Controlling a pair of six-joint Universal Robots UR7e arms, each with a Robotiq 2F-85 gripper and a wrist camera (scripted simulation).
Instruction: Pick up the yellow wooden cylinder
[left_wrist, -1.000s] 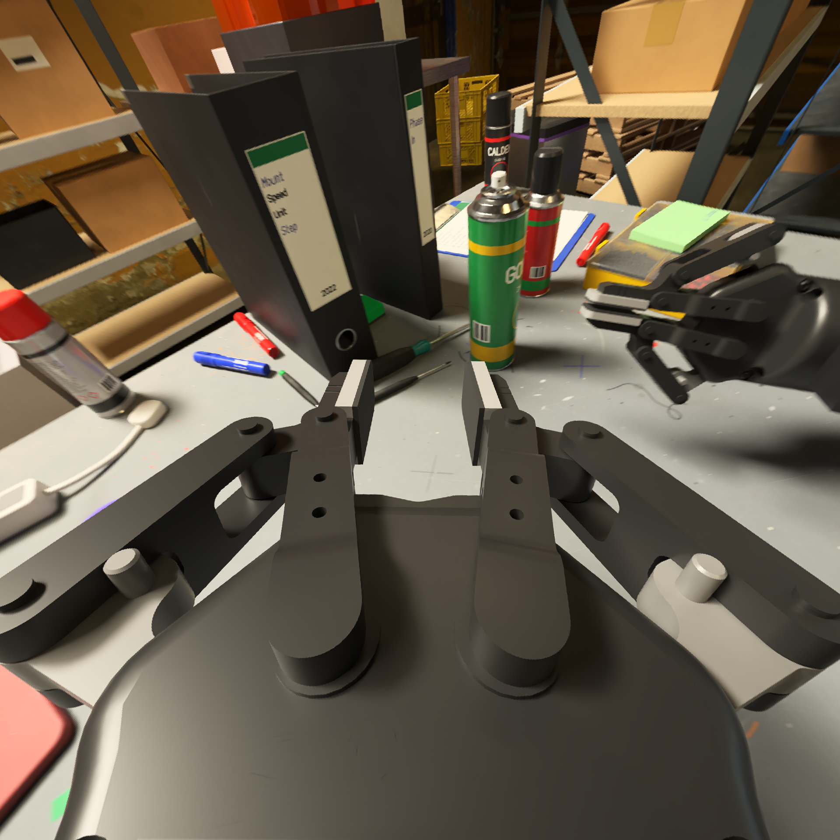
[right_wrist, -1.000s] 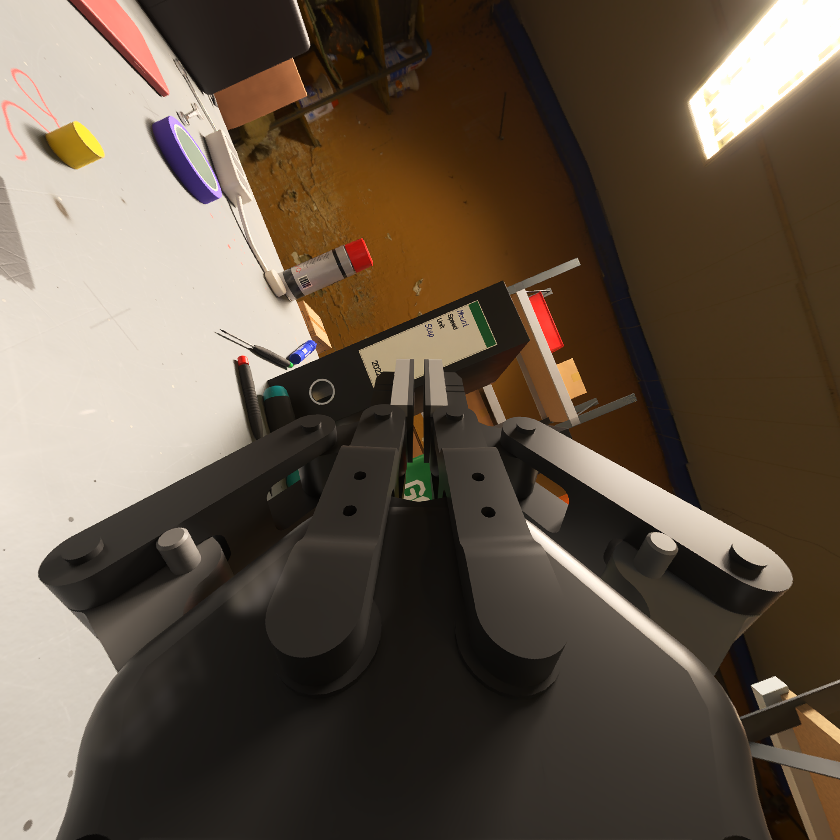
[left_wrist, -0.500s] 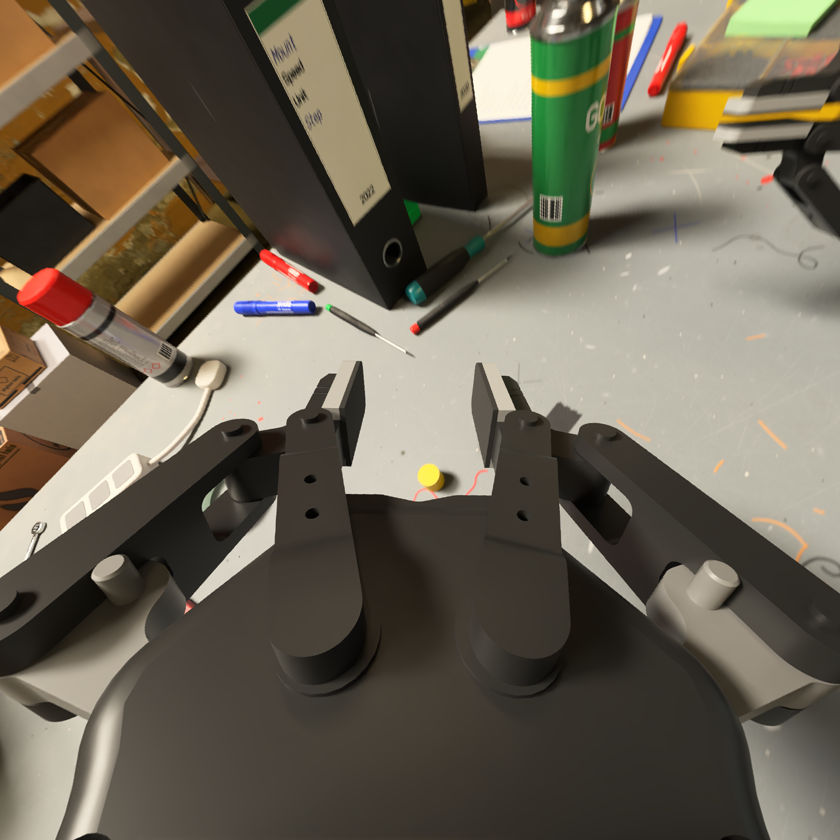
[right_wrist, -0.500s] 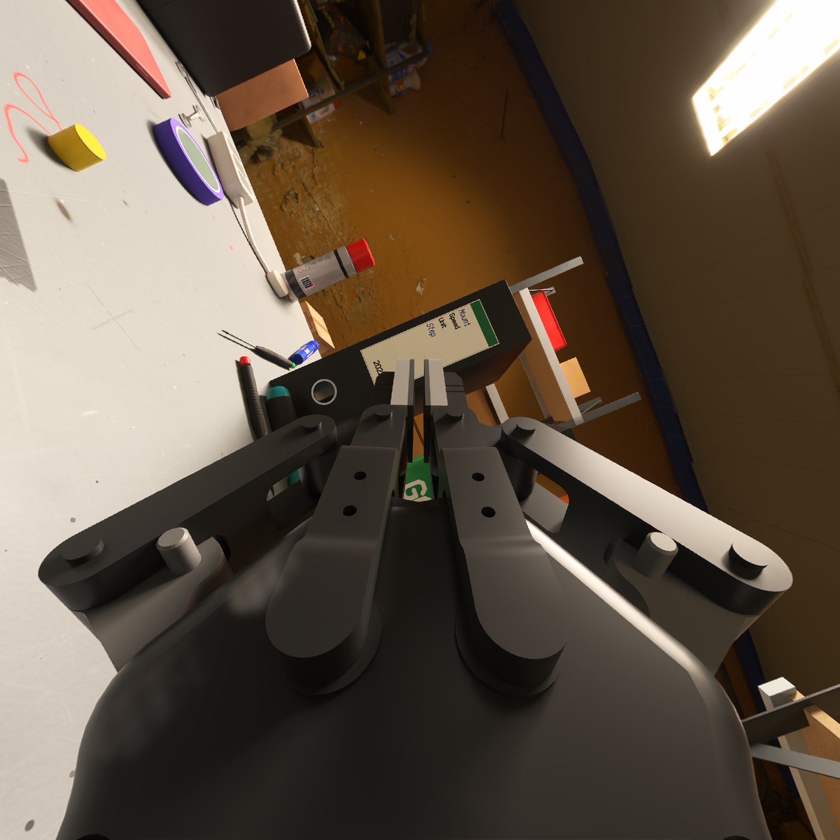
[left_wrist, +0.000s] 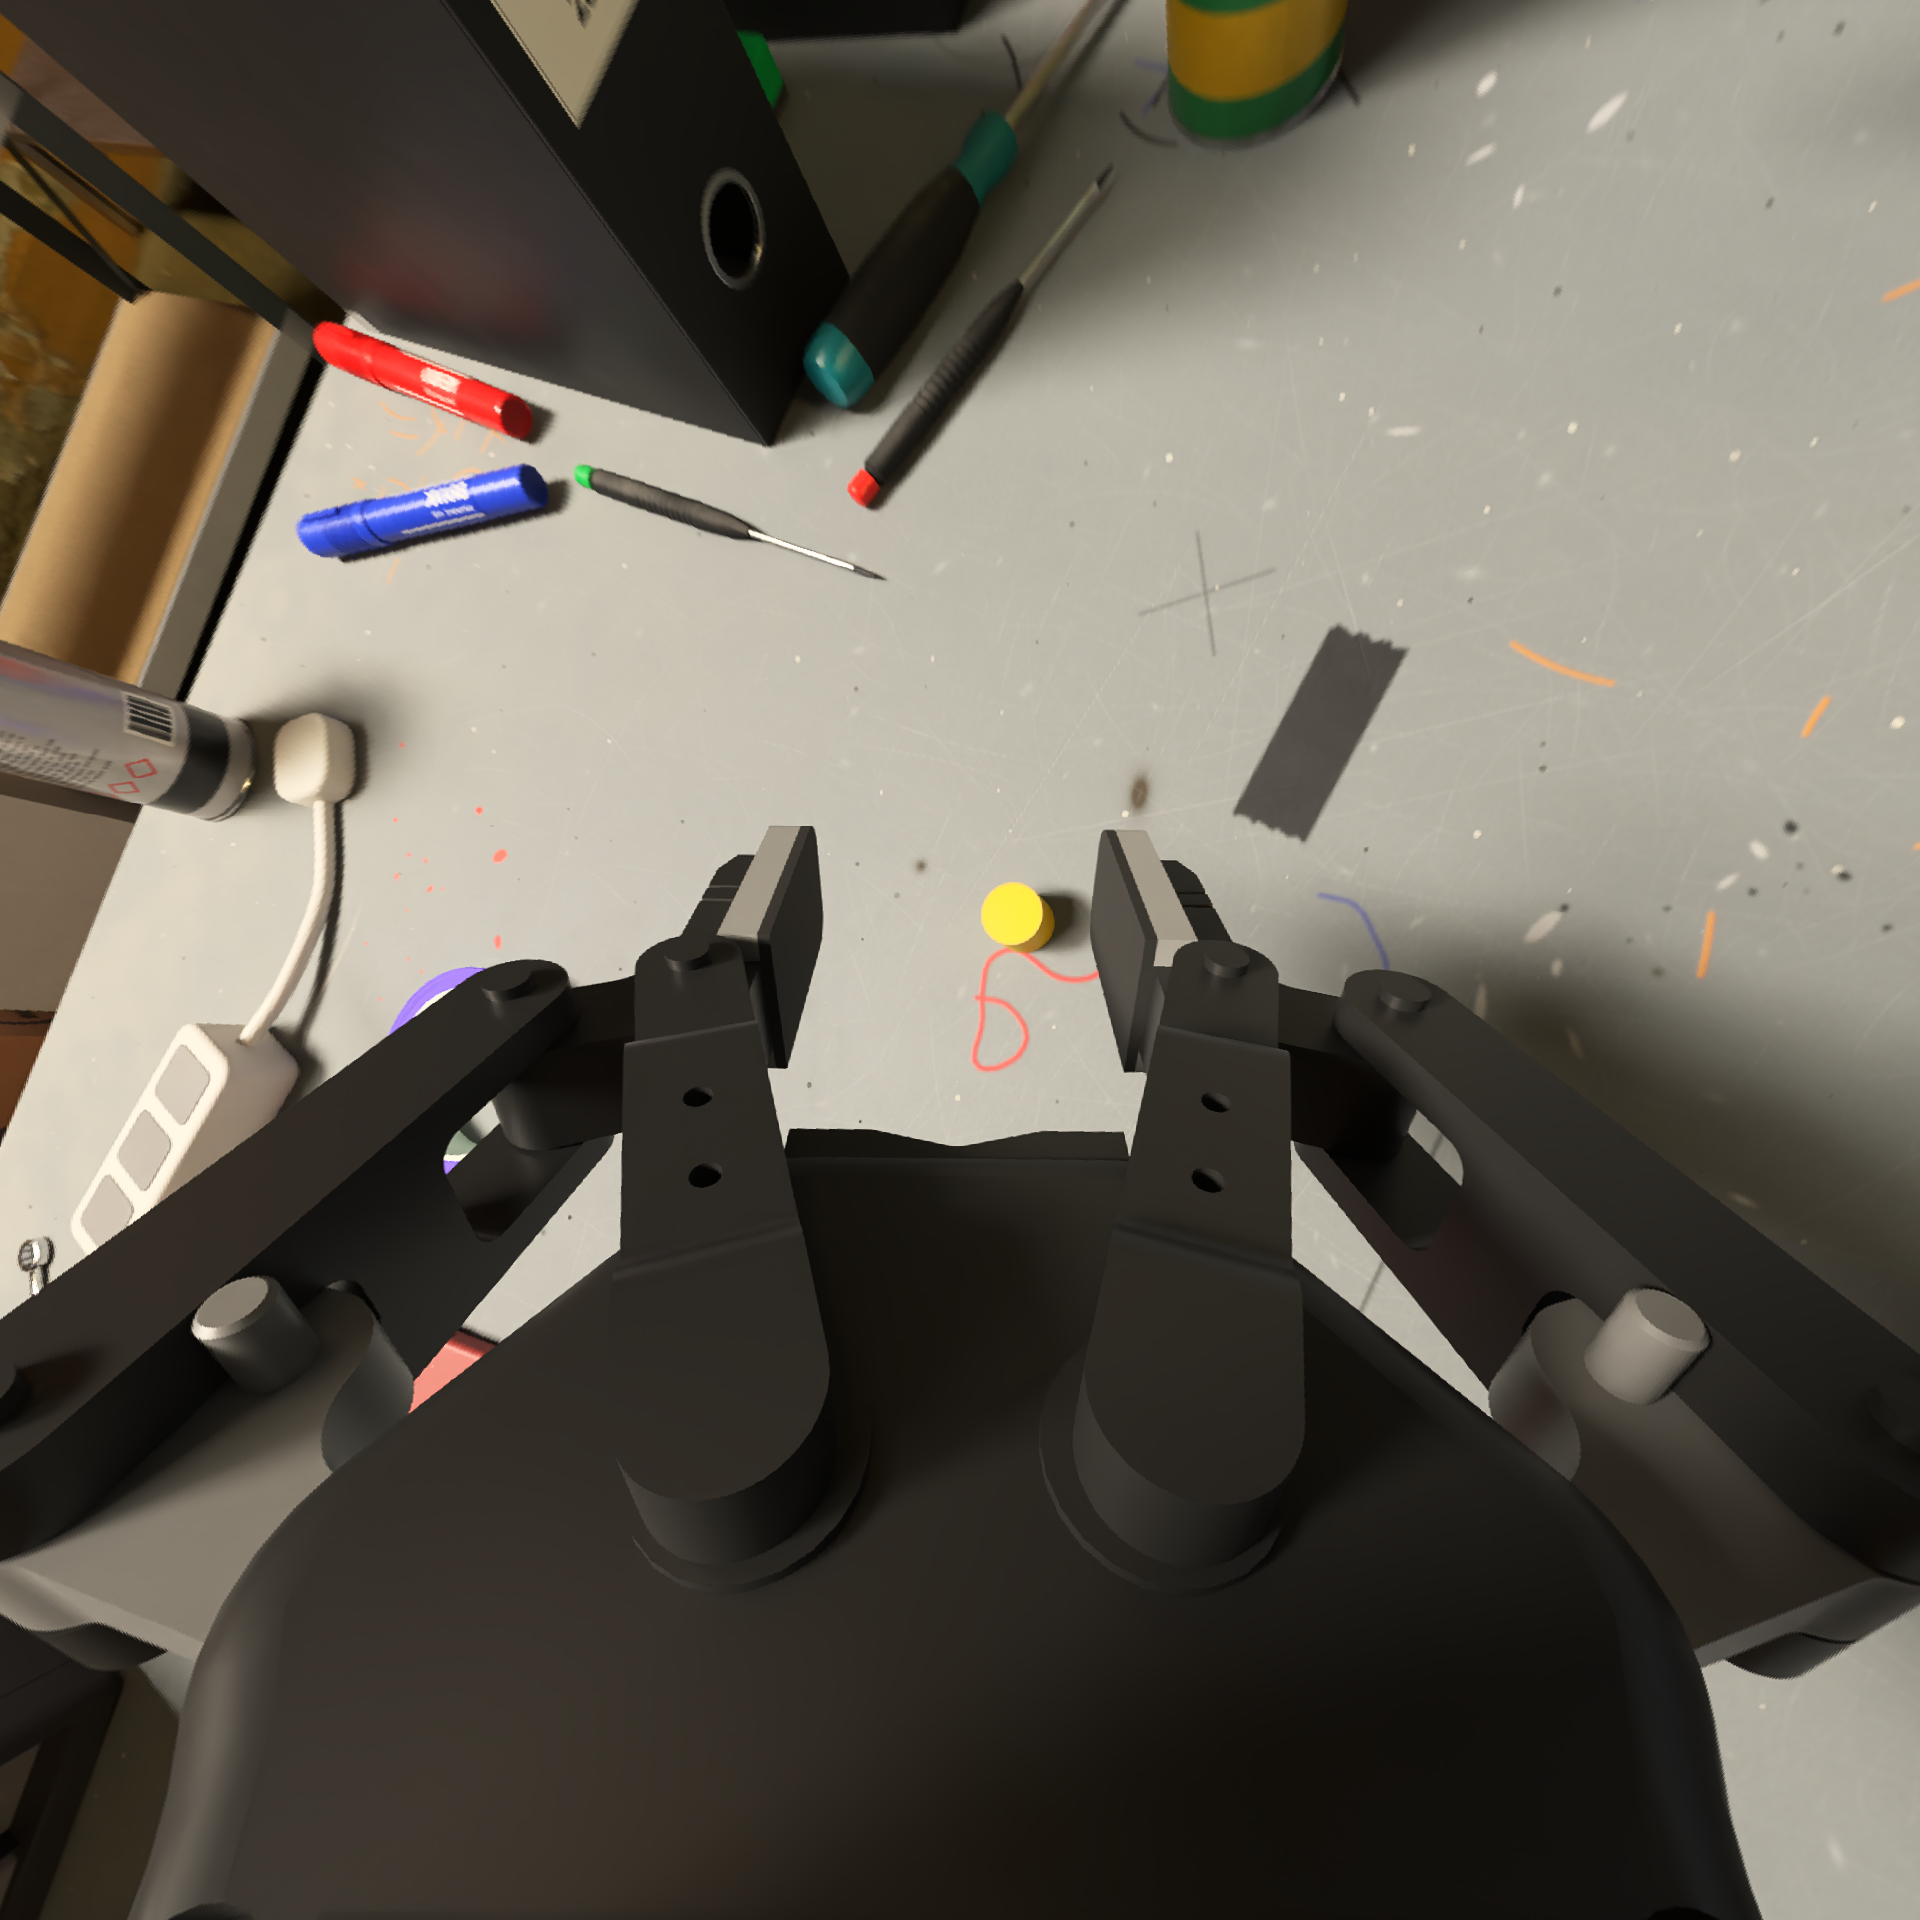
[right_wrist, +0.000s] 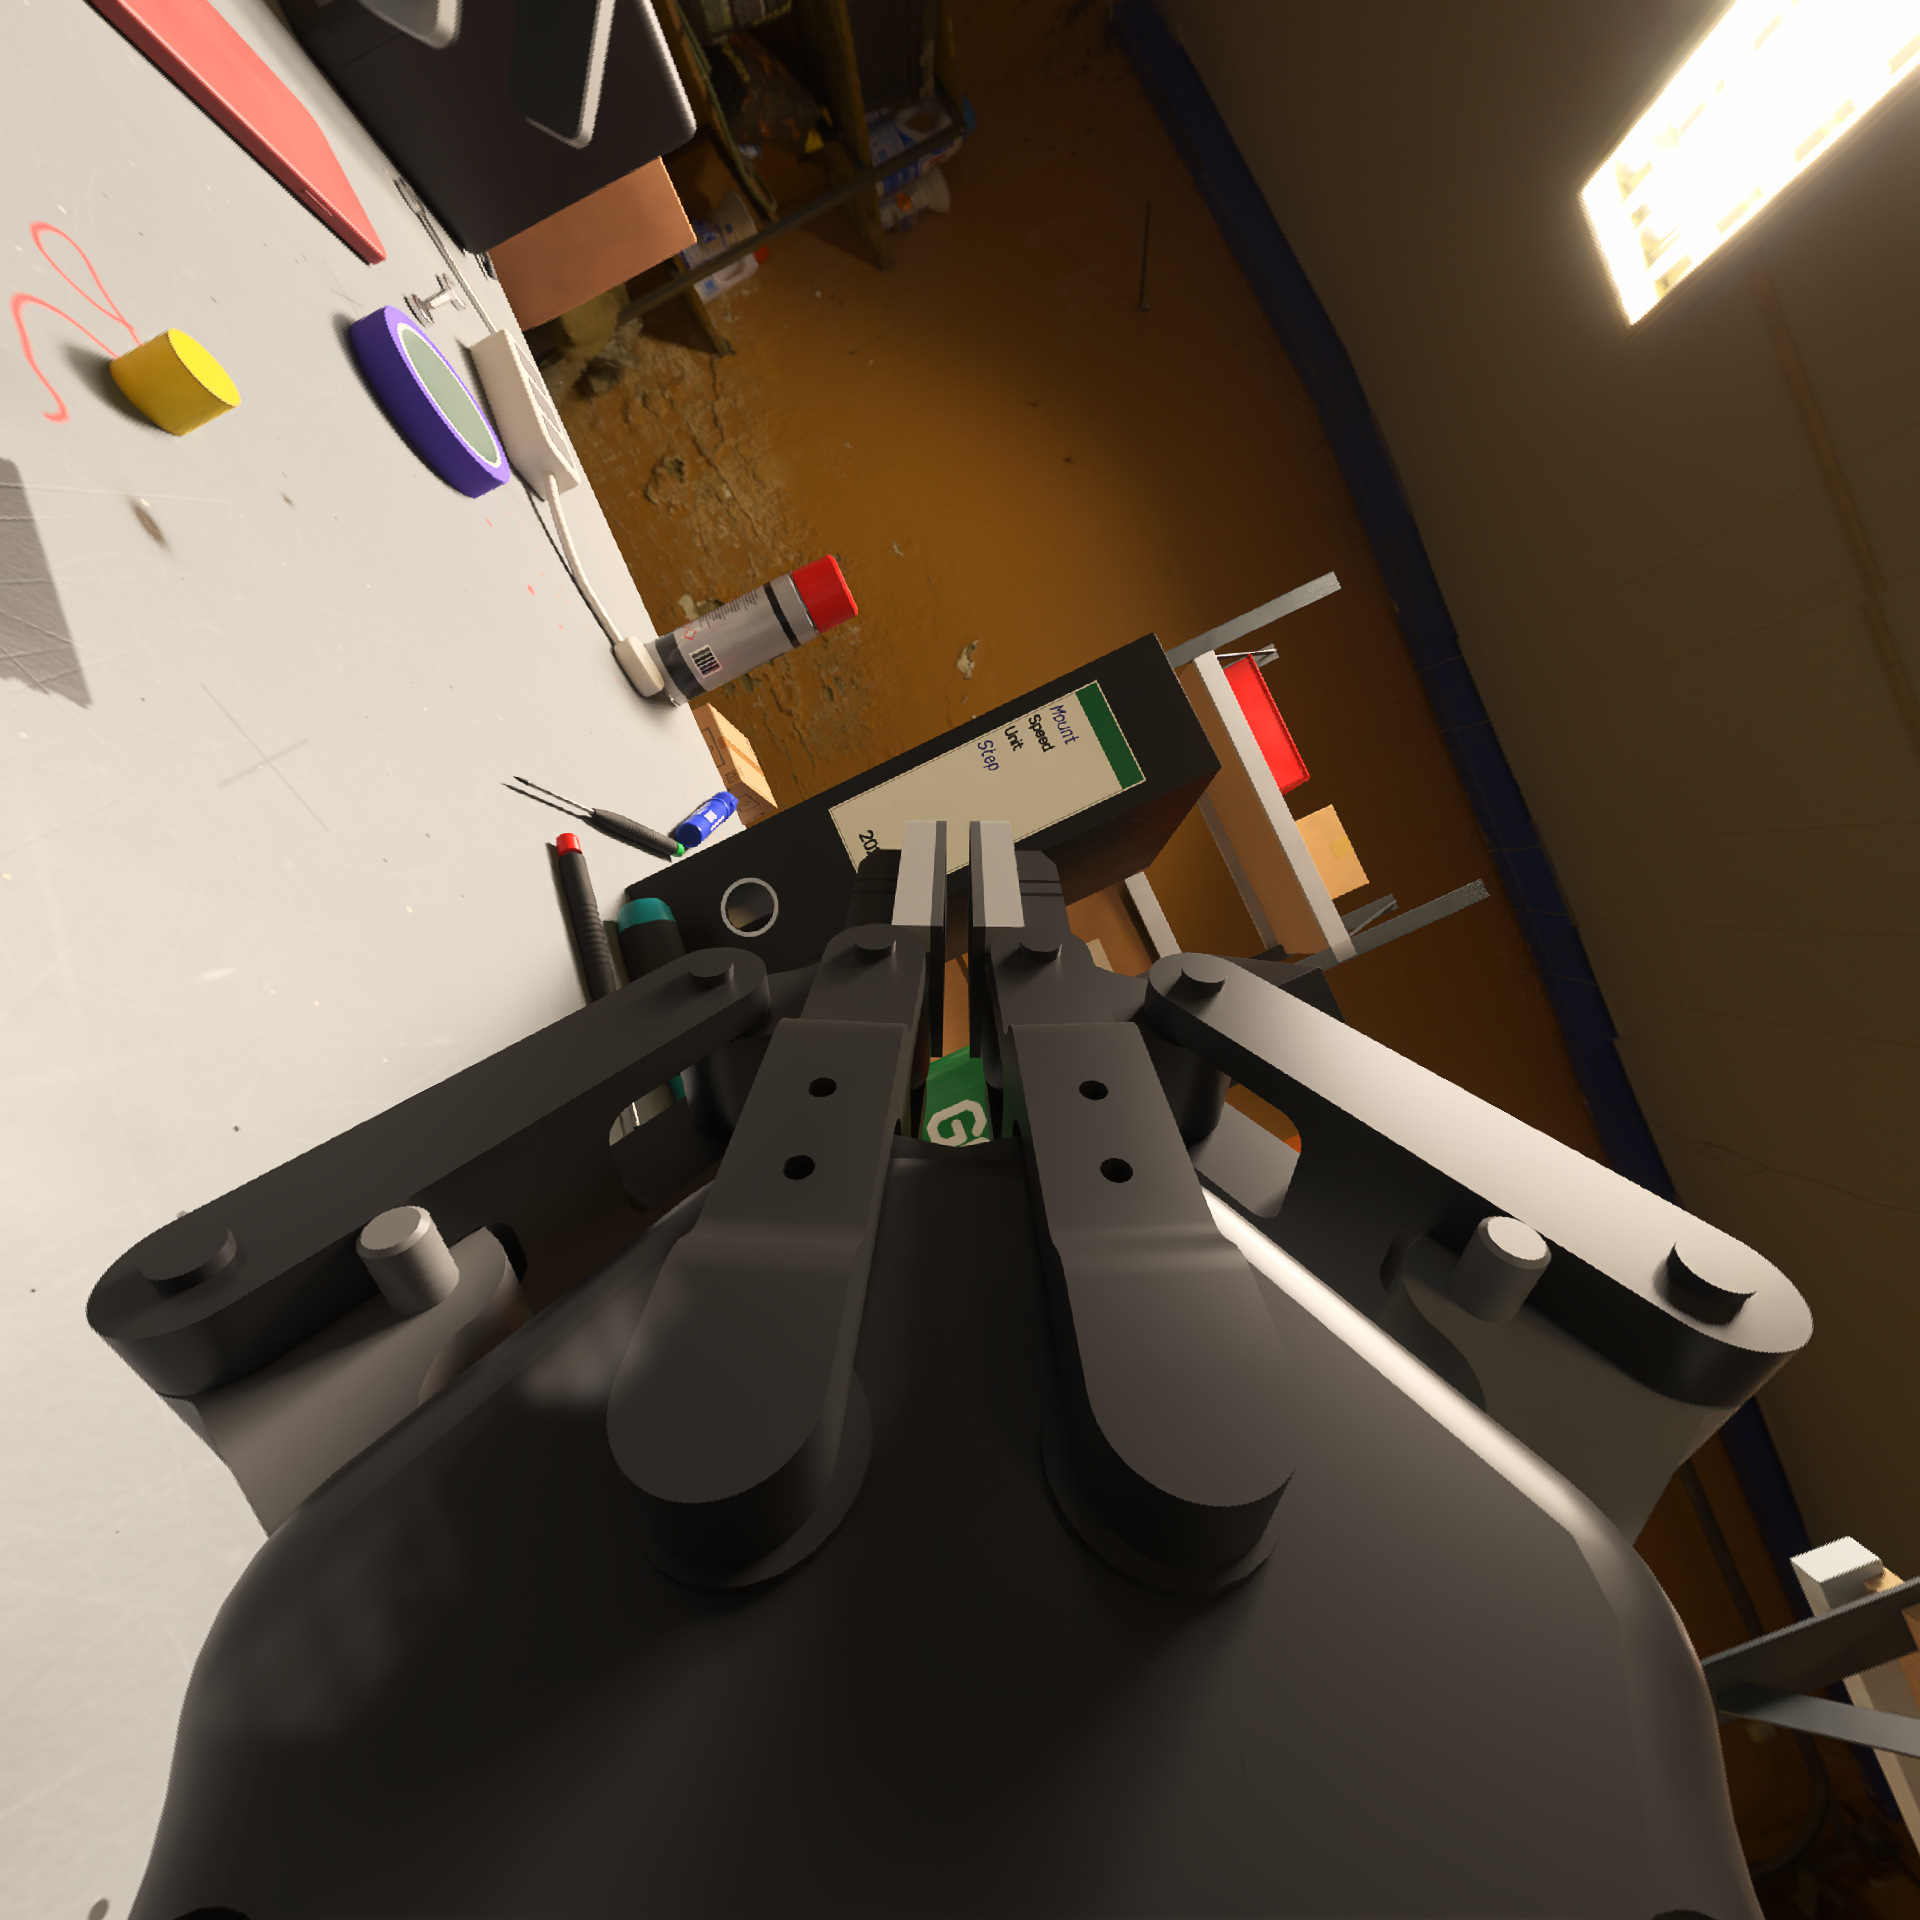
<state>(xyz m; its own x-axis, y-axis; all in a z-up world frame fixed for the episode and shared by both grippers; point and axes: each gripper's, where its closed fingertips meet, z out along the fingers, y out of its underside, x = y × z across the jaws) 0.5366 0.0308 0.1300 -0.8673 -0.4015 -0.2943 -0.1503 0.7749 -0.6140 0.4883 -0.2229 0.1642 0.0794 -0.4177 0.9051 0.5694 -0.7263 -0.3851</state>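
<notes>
The small yellow wooden cylinder (left_wrist: 1016, 915) stands on end on the grey table, next to a red scribble. My left gripper (left_wrist: 956, 883) is open above the table. The cylinder shows between its fingers, close to the right fingertip (left_wrist: 1138, 883), and still below it. The cylinder also shows far off at the upper left of the right wrist view (right_wrist: 175, 380). My right gripper (right_wrist: 958, 871) is shut and empty, held sideways away from the cylinder.
A black binder (left_wrist: 540, 177), screwdrivers (left_wrist: 914, 260), a red marker (left_wrist: 421, 378) and a blue marker (left_wrist: 421, 511) lie beyond the cylinder. A green spray can (left_wrist: 1247, 62) stands at the back. A power strip (left_wrist: 177, 1122), a purple tape roll (right_wrist: 431, 400) and a grey spray can (left_wrist: 104, 743) are at the left edge.
My left gripper has tilted down and moved towards the cylinder, which went from hidden to lying between the open fingers. The right gripper has hardly moved.
</notes>
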